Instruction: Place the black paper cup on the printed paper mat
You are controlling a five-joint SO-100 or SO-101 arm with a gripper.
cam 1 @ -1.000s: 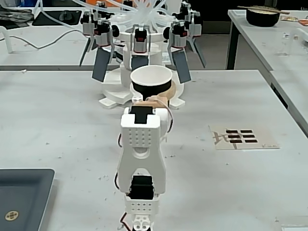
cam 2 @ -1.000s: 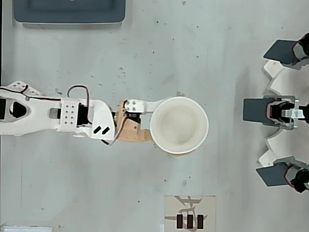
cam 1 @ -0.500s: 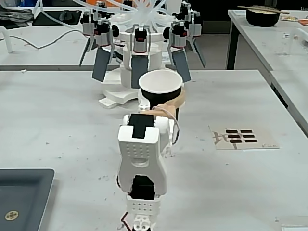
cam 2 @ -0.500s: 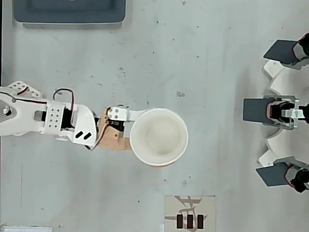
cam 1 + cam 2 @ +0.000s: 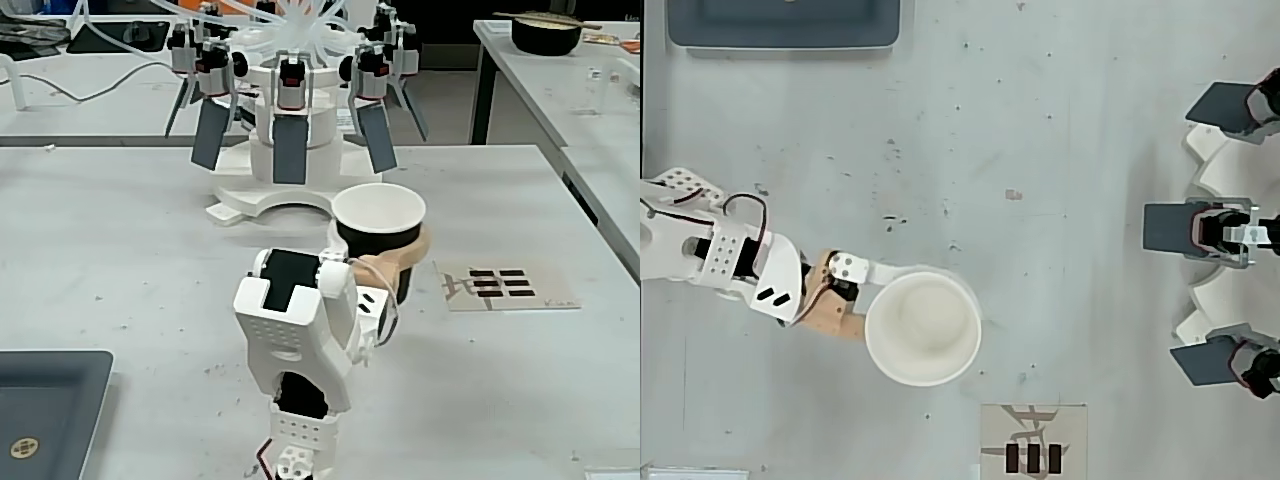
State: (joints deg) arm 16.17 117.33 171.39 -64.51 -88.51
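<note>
Black paper cup (image 5: 378, 232) stands upright, mouth up, gripped by the jaws.

My gripper (image 5: 385, 262) is hard plastic: white matt shell, one tan matt finger (image 5: 398, 262), dimpled white arm casing (image 5: 290, 335). The black paper cup (image 5: 385, 250) I hold looks like matt black paper outside, smooth white inside (image 5: 923, 327), with a rolled white rim. The printed paper mat (image 5: 505, 288) is flat off-white paper with black ink bars. The table (image 5: 120, 250) is pale grey, matt, speckled and scuffed. The tray (image 5: 45, 415) is dark grey with a slight sheen.
</note>
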